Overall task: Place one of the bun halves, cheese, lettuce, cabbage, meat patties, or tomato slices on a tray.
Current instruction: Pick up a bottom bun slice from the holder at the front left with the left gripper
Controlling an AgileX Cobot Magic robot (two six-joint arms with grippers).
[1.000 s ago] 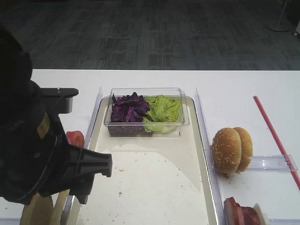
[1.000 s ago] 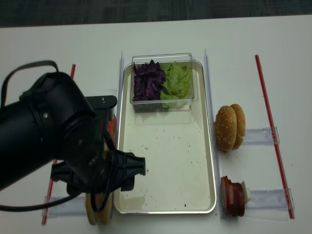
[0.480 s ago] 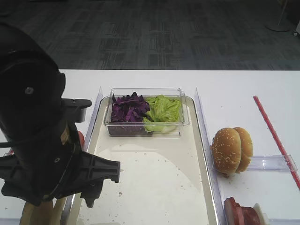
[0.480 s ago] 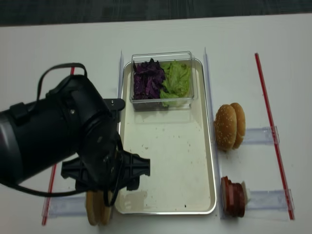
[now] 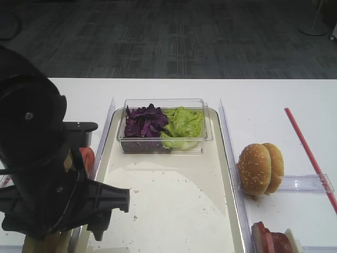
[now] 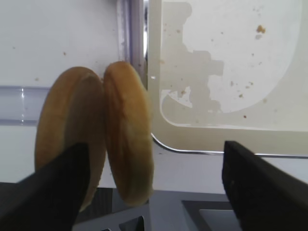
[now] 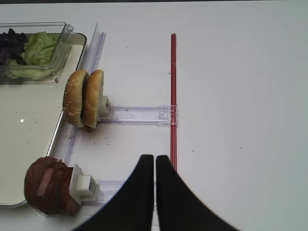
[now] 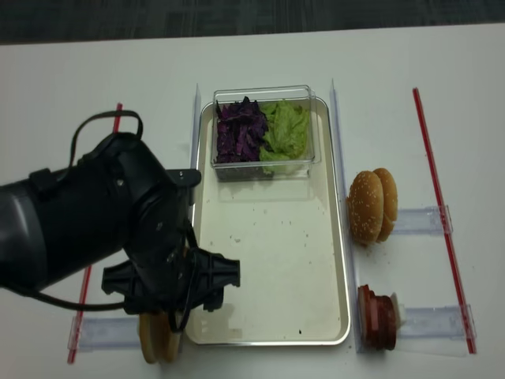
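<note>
L gripper (image 6: 153, 192) wide open, straddling the nearer of two bun halves (image 6: 127, 130) standing on edge just left of the tray (image 6: 231, 91); pre-grasp — next: drop, pinch, lift over; R gripper (image 7: 155, 168) partly open, idle.

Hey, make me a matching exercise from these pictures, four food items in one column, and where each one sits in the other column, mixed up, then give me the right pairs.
Column one:
1. chopped purple cabbage
2. frilly light-green lettuce
3. domed sesame-seeded buns
4. reddish-brown meat patties

Column two:
A. right of the large cream metal tray, near its front corner
B. right half of the clear plastic tub
C. right of the tray, level with its middle
D. left half of the clear tub

Pairs: 1-D, 2-B, 3-C, 4-A
</note>
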